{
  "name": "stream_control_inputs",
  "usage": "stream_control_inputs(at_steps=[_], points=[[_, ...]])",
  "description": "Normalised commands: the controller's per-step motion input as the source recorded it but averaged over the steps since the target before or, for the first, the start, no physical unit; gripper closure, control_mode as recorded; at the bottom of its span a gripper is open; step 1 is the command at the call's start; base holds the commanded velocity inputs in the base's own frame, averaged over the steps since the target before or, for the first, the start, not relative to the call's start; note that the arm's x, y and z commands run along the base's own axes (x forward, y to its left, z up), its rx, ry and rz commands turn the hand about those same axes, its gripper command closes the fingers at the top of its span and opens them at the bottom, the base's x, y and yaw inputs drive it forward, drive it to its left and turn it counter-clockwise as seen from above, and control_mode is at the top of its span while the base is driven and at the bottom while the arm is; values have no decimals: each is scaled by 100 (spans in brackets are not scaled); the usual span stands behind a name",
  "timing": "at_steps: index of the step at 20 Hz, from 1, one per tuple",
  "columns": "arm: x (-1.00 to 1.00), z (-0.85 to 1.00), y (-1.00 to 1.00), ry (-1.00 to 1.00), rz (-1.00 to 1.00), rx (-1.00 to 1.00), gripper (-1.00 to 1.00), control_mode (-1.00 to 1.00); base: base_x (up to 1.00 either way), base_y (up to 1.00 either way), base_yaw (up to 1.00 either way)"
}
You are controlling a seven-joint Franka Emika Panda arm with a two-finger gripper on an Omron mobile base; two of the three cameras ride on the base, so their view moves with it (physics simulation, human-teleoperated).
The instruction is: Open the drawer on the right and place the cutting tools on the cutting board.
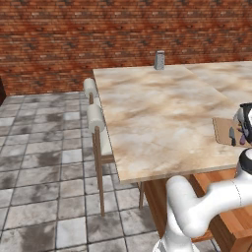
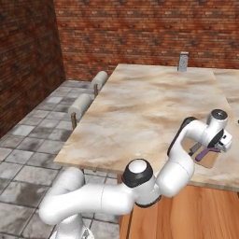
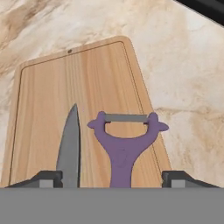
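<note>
Hand view: peeler (image 3: 124,146) and knife (image 3: 70,144) flat on board (image 3: 78,78), between wide-open, empty end effector (image 3: 111,178) tips. Could snag peeler if lifted crooked.

Knife (image 3: 70,142), purple peeler (image 3: 124,144) on cutting board (image 3: 48,87)

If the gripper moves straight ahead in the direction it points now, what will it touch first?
Most likely the purple peeler, which lies between the open fingers of the gripper on the cutting board, with the knife just beside it. Depth is hard to judge, so the gap above them is unclear.
</note>
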Motion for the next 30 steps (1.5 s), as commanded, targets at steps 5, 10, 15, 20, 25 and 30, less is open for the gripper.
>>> stream_control_inputs(at_steps=[5, 10, 15, 20, 25, 30], points=[[-1, 46, 6, -7, -1, 0, -100, -100, 0, 0, 0], [-94, 8, 74, -22, 13, 0, -100, -100, 0, 0, 0], [-94, -1, 100, -24, 16, 0, -100, -100, 0, 0, 0], [-72, -8, 100, -15, 17, 0, -100, -100, 0, 0, 0], [-70, 1, 100, -4, 18, 0, -100, -100, 0, 0, 0], [-59, 47, 100, 0, 22, -5, -100, -100, 0, 0, 0]])
